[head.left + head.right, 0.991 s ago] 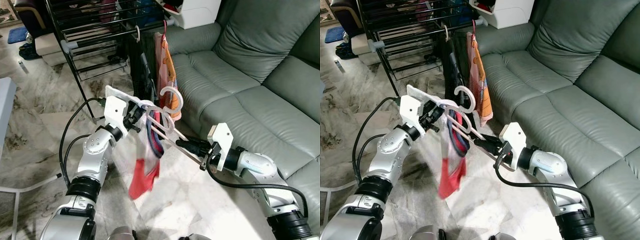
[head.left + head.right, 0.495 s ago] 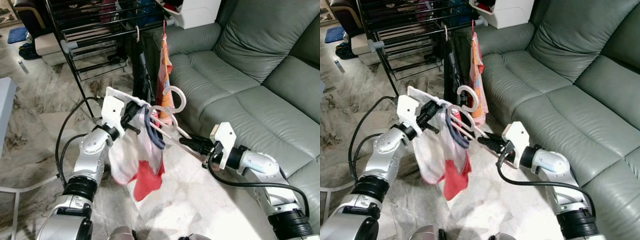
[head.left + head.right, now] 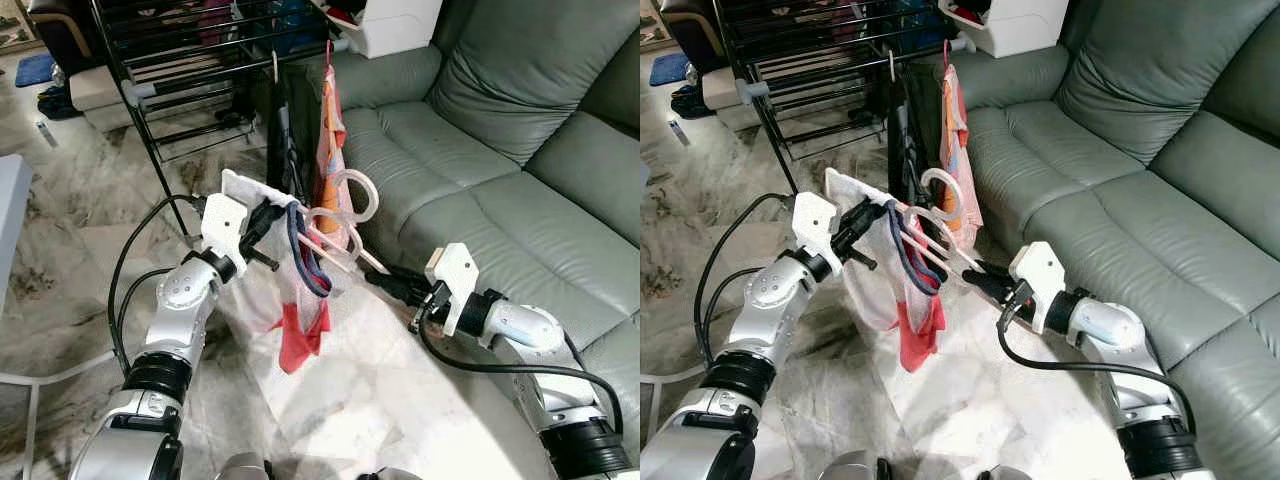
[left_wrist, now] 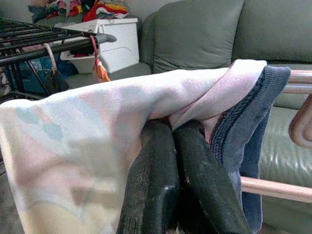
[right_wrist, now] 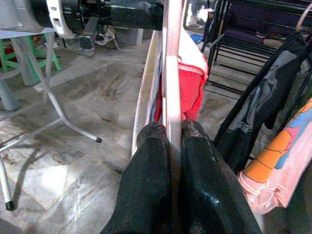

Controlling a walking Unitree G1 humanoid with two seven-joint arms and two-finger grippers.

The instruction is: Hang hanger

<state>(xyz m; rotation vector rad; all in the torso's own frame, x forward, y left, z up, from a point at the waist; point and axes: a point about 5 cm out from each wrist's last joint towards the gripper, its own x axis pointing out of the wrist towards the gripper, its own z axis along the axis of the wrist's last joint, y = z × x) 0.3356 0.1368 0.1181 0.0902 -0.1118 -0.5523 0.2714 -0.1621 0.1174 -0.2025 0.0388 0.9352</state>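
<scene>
A pale pink hanger (image 3: pixel 345 205) carries a white, red and blue garment (image 3: pixel 296 305); its hook points up, a short way in front of the black drying rack (image 3: pixel 190 60). My left gripper (image 3: pixel 278 213) is shut on one end of the hanger, through the white cloth (image 4: pixel 97 126). At the other end my right gripper (image 3: pixel 380 281) is shut on the hanger's bar (image 5: pixel 171 83). The hanger hangs level between both arms, below the rack's rail.
A black garment (image 3: pixel 285 130) and an orange-pink one (image 3: pixel 331 140) hang from the rack's near rail. A grey-green sofa (image 3: pixel 500 170) lies to the right. A white box (image 3: pixel 395 25) stands behind the rack. The floor is marble tile.
Both arms held the hanger about where it was. The garment swung out and now hangs down again.
</scene>
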